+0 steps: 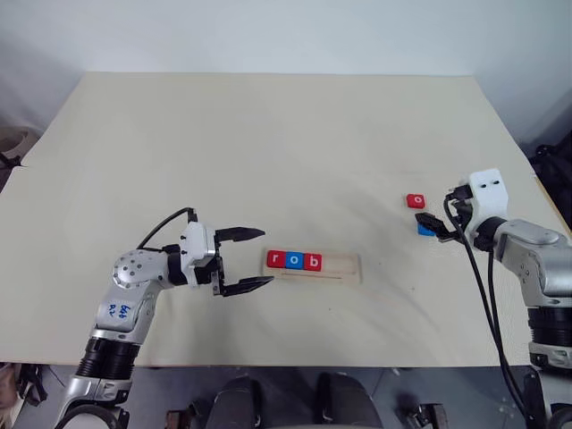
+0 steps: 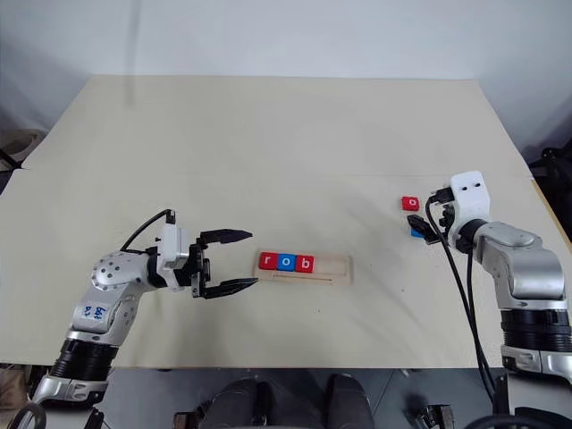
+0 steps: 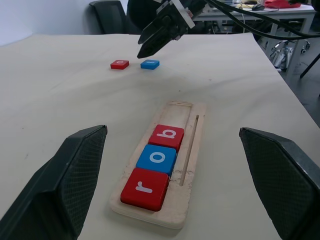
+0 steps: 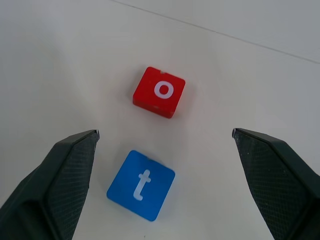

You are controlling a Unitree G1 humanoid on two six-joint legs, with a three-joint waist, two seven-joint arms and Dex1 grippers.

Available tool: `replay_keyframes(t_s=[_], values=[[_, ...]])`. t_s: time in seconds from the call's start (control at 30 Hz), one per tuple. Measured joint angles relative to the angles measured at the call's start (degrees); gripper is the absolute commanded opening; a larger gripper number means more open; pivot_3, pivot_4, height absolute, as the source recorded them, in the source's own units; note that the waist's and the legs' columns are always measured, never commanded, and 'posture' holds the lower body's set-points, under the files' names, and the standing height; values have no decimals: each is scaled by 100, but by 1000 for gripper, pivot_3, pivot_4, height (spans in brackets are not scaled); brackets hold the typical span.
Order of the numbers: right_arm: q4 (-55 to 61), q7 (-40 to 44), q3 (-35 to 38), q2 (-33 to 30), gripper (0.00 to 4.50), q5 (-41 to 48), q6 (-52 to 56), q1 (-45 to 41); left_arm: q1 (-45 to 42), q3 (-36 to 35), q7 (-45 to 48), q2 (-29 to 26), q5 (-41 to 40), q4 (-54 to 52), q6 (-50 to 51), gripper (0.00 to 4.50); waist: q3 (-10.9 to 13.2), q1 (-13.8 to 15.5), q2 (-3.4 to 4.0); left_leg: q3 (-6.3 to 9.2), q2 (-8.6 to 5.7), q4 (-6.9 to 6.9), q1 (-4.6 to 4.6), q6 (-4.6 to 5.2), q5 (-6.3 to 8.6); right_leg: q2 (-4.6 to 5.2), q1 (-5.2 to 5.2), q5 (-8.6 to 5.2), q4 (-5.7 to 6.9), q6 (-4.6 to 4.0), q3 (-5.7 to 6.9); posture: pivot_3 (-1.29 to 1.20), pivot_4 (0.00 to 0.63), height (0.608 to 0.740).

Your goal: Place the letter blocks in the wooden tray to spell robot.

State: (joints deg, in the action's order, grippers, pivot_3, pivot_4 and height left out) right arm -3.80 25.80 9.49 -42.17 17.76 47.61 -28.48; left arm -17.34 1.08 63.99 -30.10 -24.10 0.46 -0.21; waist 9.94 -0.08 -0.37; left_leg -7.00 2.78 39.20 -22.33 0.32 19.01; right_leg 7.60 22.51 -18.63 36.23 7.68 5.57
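On the pale desk (image 1: 268,134), near its front edge and about midway across, lies the wooden tray (image 1: 344,268), long side running left to right. Three letter blocks sit in its groove, packed against its left end and touching one another: a red r (image 1: 275,259), a blue o (image 1: 294,261) and a red b (image 1: 312,262). The right part of the tray's groove is bare wood.

Well to the right of the tray, two more blocks lie flat on the desk, near each other but not touching. One is a red o (image 4: 159,91); the other is a blue t (image 4: 141,185), which lies closer to the robot than the red o and is partly hidden behind the right tool in the head views.

The left tool (image 1: 243,260) hovers just left of the tray's left end, pointing sideways toward it, its two black fingers (image 3: 60,180) spread wide and holding nothing; in the left wrist view the tray with its three blocks lies between them.

The right tool (image 2: 423,229) reaches forward over the loose pair, tilted downward. Its fingers (image 4: 55,180) are released and wide apart, gripping nothing, and in the right wrist view they flank the blue t, with the red o beyond it. Neither finger touches a block.
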Motion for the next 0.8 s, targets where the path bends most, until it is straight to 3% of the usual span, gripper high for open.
replay_keyframes(t_s=[0.4, 0.73, 0.8], values=[[-215, -163, -103, 326, 4471, -105, 353, -622, 51, -8, -67, -19, 0, -67, 0, 4500, 0, -23, 0, -3, 3, -1, -1, -2, -1, -3, 2, 0, 1, 0, 2, 0, 150, 740], [-2117, -674, -335, 1052, 4471, -659, -339, -1541, 49, -10, -143, -8, 3, -118, 1, 4500, 1, -24, 2, -29, 0, -3, -12, -4, -2, 2, 4, 0, -6, 0, 11, 0, 150, 740], [-2448, -792, -331, 1129, 4092, -735, -556, -1711, 66, -10, -186, -9, 3, -209, 1, 4500, 1, -50, 2, -30, 1, -2, -11, -4, -2, 1, 3, 0, -5, 0, 12, 0, 150, 740]])
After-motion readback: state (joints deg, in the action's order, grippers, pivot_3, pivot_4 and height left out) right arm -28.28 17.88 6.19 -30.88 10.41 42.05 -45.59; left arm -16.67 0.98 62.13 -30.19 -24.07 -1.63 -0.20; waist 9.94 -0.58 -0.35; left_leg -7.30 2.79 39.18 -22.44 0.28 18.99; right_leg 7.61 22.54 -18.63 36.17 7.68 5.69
